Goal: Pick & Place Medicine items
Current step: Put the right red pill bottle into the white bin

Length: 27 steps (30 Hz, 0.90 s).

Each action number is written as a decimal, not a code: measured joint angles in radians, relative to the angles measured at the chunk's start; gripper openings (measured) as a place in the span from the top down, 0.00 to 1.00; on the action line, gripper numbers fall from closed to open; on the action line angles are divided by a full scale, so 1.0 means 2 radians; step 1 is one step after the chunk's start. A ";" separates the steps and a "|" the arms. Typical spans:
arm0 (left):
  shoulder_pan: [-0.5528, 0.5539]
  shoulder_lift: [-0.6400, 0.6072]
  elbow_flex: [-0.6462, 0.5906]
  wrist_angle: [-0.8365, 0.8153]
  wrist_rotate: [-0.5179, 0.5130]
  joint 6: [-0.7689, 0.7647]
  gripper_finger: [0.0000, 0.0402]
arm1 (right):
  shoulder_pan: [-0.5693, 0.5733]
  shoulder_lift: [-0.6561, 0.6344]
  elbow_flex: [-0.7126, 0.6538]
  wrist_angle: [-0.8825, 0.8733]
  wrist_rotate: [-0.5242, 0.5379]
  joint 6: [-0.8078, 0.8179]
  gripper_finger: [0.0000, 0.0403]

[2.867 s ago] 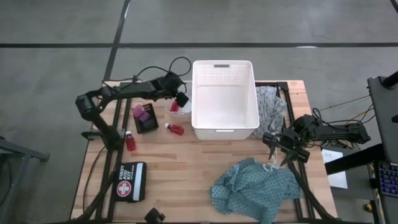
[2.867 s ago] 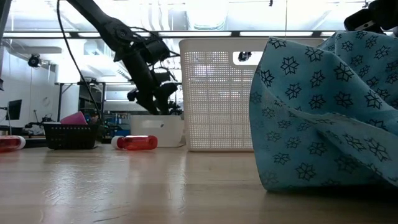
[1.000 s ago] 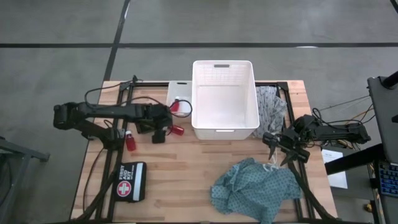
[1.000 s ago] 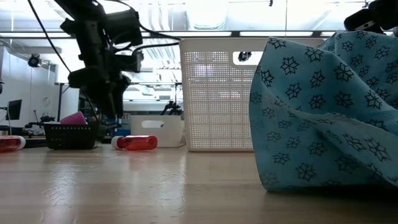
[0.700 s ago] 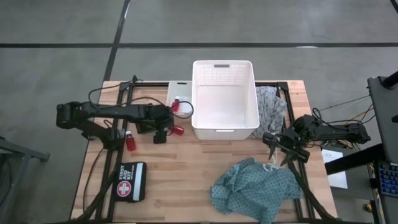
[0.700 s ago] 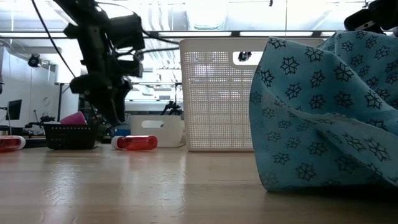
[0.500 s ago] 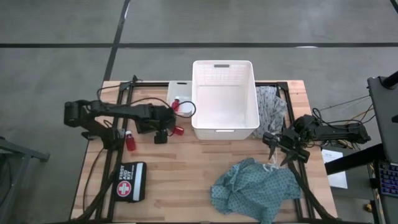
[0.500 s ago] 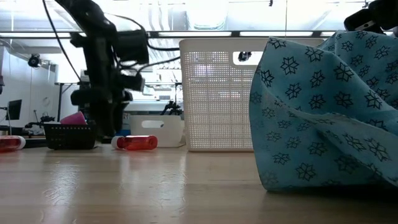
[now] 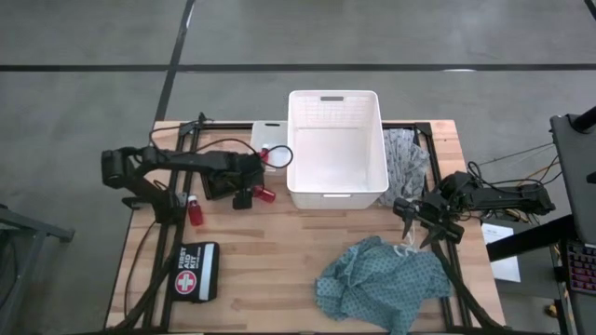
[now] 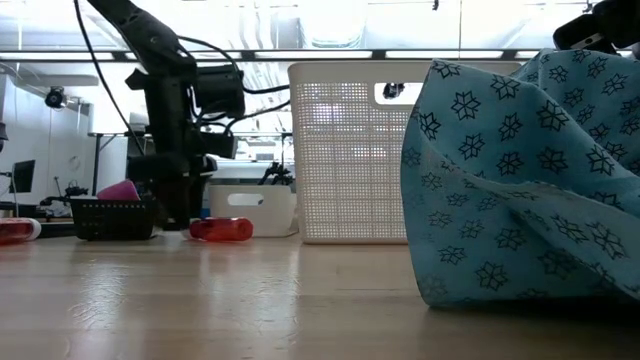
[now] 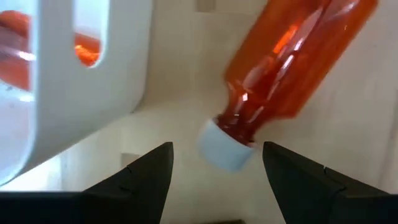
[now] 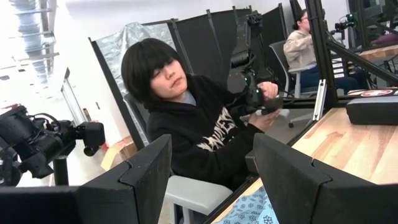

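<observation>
the left gripper (image 9: 244, 197) hangs open and empty over a red bottle (image 9: 264, 194) lying beside the white basket (image 9: 303, 198) left of the worktop's middle. another bottle (image 9: 195, 210) also waits; the basket looks empty. the right gripper (image 9: 411, 221) idles open near the right edge.

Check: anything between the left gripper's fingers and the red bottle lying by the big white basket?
Nothing: in the left wrist view only bare wood separates the open left gripper from the red bottle.
</observation>
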 joint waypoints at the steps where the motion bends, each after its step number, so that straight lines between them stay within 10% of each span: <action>1: 0.000 0.001 0.000 0.000 0.008 0.004 0.37 | 0.000 0.000 0.000 0.000 0.000 0.000 0.44; 27: 0.000 0.043 0.001 0.017 0.041 0.011 0.37 | 0.000 0.000 0.000 -0.012 0.000 0.000 0.44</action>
